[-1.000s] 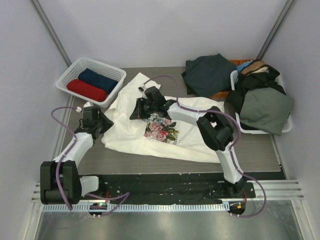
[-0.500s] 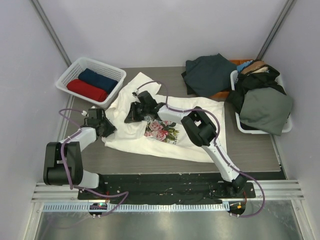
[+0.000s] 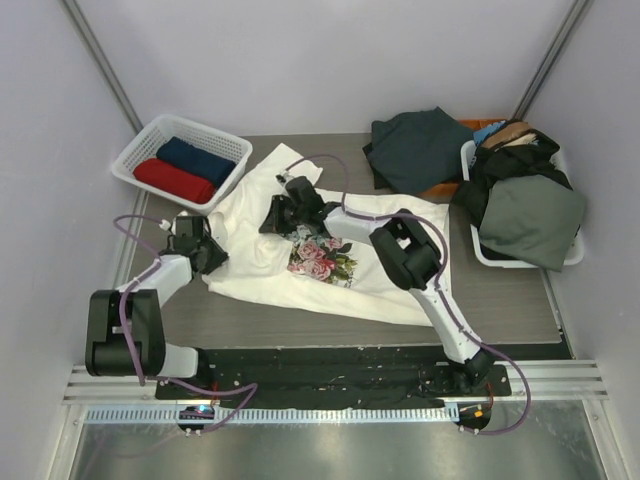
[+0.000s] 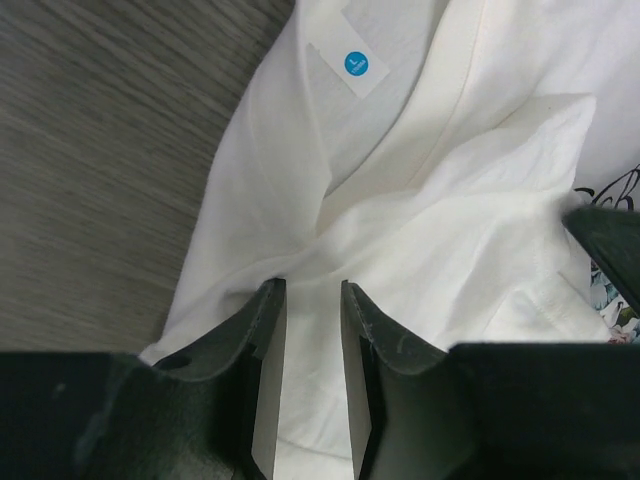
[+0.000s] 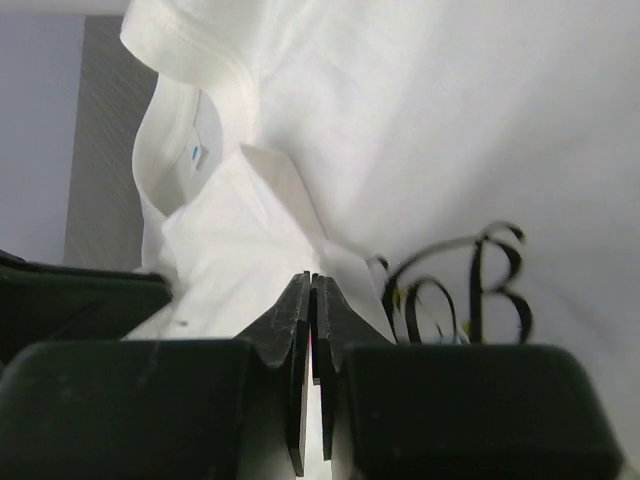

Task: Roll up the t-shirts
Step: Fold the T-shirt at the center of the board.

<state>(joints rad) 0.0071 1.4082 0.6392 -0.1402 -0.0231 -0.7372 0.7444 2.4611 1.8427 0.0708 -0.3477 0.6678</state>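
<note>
Cream-white cloth t-shirt with floral chest print (image 3: 300,285) lies rumpled mid-table, collar tag showing.
Left gripper (image 4: 305,290) slightly open over a gathered fold at the shirt's edge; right gripper (image 5: 312,282) pressed together beside black lettering.

My left arm lies low and extended, the left gripper (image 4: 312,290) slightly open over a fold of the cream t-shirt (image 4: 450,200). My right arm reaches across leftward, the right gripper (image 5: 311,282) pressed closed.
</note>
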